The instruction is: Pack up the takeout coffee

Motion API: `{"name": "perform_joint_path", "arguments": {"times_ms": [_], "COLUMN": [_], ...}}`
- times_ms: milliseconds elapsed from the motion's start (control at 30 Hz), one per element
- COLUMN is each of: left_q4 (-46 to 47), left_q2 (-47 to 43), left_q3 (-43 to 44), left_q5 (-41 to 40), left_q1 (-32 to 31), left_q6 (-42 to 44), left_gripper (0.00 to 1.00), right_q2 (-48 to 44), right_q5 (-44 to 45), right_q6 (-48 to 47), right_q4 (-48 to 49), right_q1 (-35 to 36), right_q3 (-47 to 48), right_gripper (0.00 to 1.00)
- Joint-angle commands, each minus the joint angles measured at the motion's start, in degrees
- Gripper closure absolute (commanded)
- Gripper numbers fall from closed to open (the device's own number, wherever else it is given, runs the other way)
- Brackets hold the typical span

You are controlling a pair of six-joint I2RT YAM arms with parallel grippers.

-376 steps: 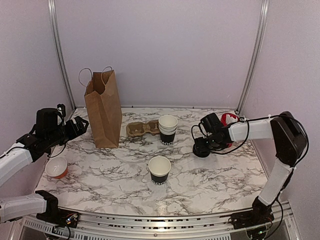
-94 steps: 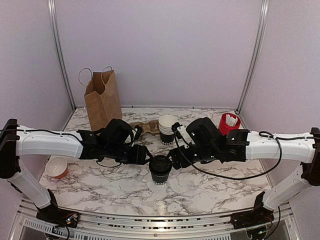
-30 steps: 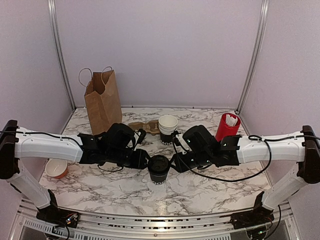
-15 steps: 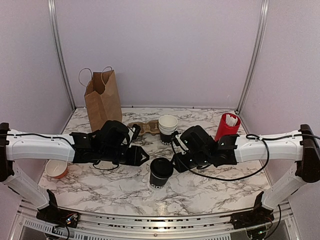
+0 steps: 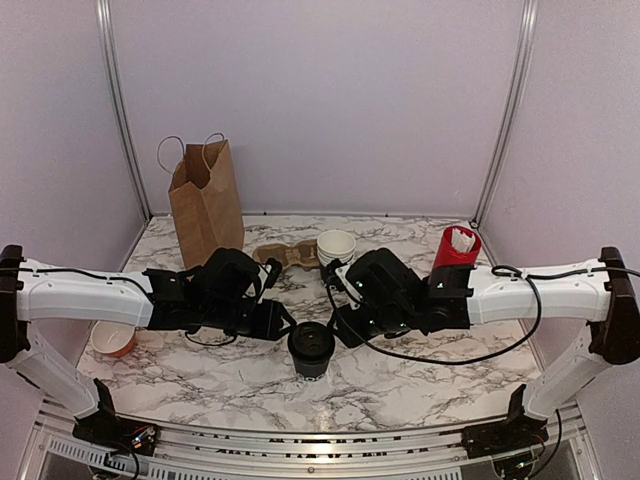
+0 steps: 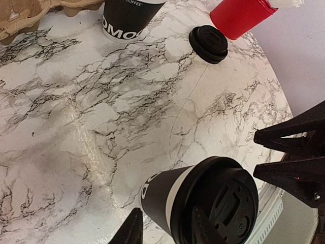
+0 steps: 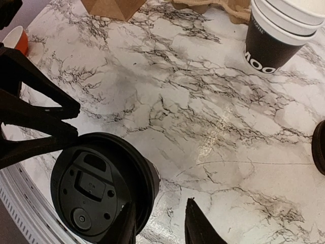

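1. Cup [image 5: 312, 347], lid on, sits at 6 o'clock on table [image 5: 420, 370], close to the near edge. Cannot tell if it is fully upright.
2. Left gripper [image 5: 283, 323] is at cup's 10 o'clock. Jaws are part-way apart with nothing between them. One finger [image 6: 201, 226] overlaps cup's side in the wrist view; contact unclear.
3. Right gripper [image 5: 337, 328] is at cup's 2 o'clock. Jaws are part-way apart and empty, and cup lies outside its finger [image 7: 127, 223].
4. Bag [image 5: 206, 215] is upright at 10 o'clock. Carrier [image 5: 282, 257] and cup stack [image 5: 335, 246] are at 12. Loose lid [image 6: 208, 43] is by red tub [image 5: 452, 248] at 2.
5. Risk: a sideways nudge from either finger tips cup or shoves it off the near edge.
6. Risk: both gaps look narrower than cup, so closing in without widening knocks it instead of grasping.
7. Risk: both grippers crowd one spot and fingers could clash.
8. Risk: a squeeze near the rim pops the lid. Bag looks light, and cup catching its rim could topple it.
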Motion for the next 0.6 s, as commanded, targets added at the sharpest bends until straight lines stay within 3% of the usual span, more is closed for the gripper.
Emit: {"name": "perform_joint_path", "arguments": {"times_ms": [0,100,467,567], "left_q4": [-1.21,-1.22,-1.72,-1.95], "left_q2": [-0.06,-0.23,0.7,0.7], "left_q3": [-0.7,-0.55,0.92,0.97], "left_q5": [0.11,-0.3,-1.38,-1.65], "left_q1": [-0.12,-0.12,-0.07,-0.12], "left_q6": [0.16,0.29,0.61,0.63], "left_gripper": [0.67,0.67,0.67,0.67], "right_q2": [-0.28,-1.2,1.95,4.32], "right_q5": [4.32,5.75,13.33,12.89], "right_q6": [-0.95,-2.08,-7.19,-6.76], "right_q4": [-2.04,-2.66,-6.48,-5.98], "right_q1": [0.63,1.18,9.52,9.55], "right_q3": [2.81,3.15,11.05,10.09], "right_gripper": [0.67,0.65,0.35,0.34]}}
